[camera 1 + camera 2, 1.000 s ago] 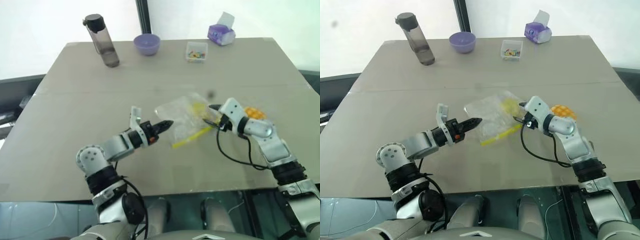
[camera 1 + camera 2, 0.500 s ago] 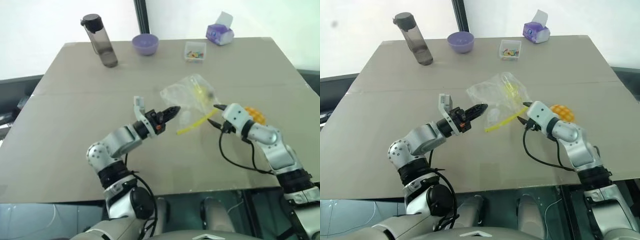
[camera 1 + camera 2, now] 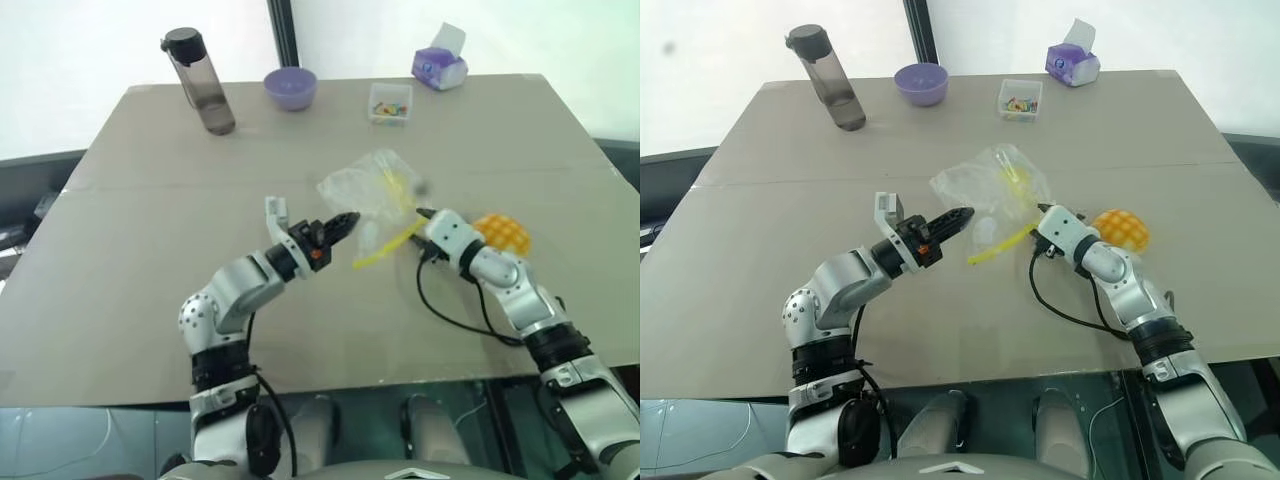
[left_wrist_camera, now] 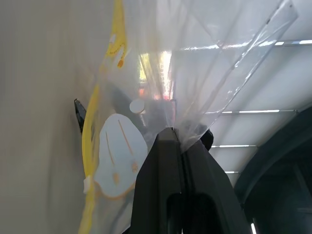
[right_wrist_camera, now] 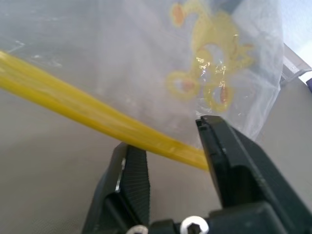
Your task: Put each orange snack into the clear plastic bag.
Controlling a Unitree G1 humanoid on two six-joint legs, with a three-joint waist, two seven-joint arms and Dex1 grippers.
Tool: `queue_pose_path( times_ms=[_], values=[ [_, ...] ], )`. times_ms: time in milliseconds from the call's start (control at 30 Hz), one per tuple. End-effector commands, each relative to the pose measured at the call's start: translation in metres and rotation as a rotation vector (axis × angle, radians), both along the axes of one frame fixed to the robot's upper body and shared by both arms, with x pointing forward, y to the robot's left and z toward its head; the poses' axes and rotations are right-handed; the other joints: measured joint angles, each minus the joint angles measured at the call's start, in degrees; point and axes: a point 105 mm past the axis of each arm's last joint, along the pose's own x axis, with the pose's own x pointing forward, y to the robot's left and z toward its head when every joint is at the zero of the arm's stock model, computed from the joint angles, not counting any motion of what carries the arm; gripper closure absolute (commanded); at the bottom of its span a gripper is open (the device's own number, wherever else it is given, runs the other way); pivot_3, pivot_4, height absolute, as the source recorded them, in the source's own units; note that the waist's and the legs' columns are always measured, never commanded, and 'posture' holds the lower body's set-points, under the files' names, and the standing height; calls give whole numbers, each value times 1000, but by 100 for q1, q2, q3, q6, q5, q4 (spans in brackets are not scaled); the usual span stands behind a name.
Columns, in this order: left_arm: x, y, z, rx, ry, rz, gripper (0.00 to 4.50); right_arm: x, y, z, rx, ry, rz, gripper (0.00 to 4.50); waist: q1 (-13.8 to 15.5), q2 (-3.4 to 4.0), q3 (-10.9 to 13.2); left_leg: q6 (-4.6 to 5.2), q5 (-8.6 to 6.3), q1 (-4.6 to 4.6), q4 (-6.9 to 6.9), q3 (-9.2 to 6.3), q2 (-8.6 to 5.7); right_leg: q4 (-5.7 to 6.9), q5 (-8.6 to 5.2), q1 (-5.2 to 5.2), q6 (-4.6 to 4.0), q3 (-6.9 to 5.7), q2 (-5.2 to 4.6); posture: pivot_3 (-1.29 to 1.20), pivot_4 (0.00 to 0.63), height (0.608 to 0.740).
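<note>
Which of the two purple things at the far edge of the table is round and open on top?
The purple bowl, standing beside the dark bottle. The other purple thing, the tissue pack near the far right corner, is boxy with white paper sticking out.

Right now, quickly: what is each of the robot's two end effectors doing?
Left end effector: closed on the clear plastic bag.
Right end effector: open, fingers either side of the bag's yellow seal strip.

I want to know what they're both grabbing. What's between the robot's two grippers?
The clear plastic bag hangs there; in the eye views the left gripper pinches one edge and the right gripper is at its yellow seal strip.
</note>
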Motion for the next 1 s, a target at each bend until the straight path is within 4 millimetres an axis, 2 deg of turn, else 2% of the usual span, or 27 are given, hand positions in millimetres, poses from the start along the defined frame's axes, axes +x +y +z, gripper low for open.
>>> queue_pose_path(
  times_ms=[33,267,367,400,467,533,633,700,800,867,933,1000],
  values=[
    [-5,0,9,-2,-40,-12,4500,2,2,21,25,-80,17,4464,-3,0,0,0,0,1,0,1,0,0,0,0,0,1,0,0,150,739],
    [1,5,-4,164,-94,24,4500,2,-3,31,48,-107,9,4464,-6,0,0,1,0,0,0,1,0,0,0,0,0,1,3,0,150,739],
    [16,24,-5,240,-161,147,4500,6,-10,42,54,-102,-19,4464,-13,2,1,1,0,0,-1,1,0,0,0,0,-1,0,4,0,150,739],
    [19,28,-3,244,-180,167,3967,9,-14,49,64,-107,-47,4500,-17,2,1,1,0,1,-3,3,0,0,0,0,-1,0,4,0,150,739],
    [22,31,-1,262,-202,181,3206,12,-18,58,69,-123,-74,4500,-16,2,1,1,0,0,-3,3,1,0,0,0,-1,1,5,0,150,739],
    [33,39,-8,439,-231,230,2166,13,-17,76,19,-217,-64,4500,-11,2,1,1,0,-1,-3,2,1,-1,-1,-1,-1,0,4,0,150,739],
    [50,58,-12,717,-317,325,2166,21,-25,99,29,-288,-156,4500,-22,3,2,1,0,0,-6,2,1,-2,-1,-1,-1,0,5,0,150,739],
    [60,65,-4,846,-403,386,2166,27,-27,107,-82,-384,-245,4500,-15,3,2,1,0,0,-9,3,1,-3,0,-2,-1,1,5,0,150,739],
    [67,56,26,1002,-639,451,2166,24,-6,109,-31,-342,-191,4500,-8,2,2,1,0,-12,-10,4,1,-5,0,-17,-1,1,4,0,150,739],
    [63,40,49,1017,-787,452,2166,26,2,107,-103,-344,-227,4500,-15,2,2,0,1,-51,-8,1,1,-1,1,-54,-2,0,3,0,150,739],
    [57,21,65,1047,-929,425,2166,30,9,100,-103,-267,-249,4500,-18,2,2,-2,3,-97,0,2,1,6,2,-98,-2,2,2,0,150,739],
    [51,5,71,1122,-1050,380,2166,33,15,93,-102,-182,-253,4500,-24,3,2,-2,3,-100,-2,3,0,4,2,-100,-2,2,1,0,150,739]
  ],
)
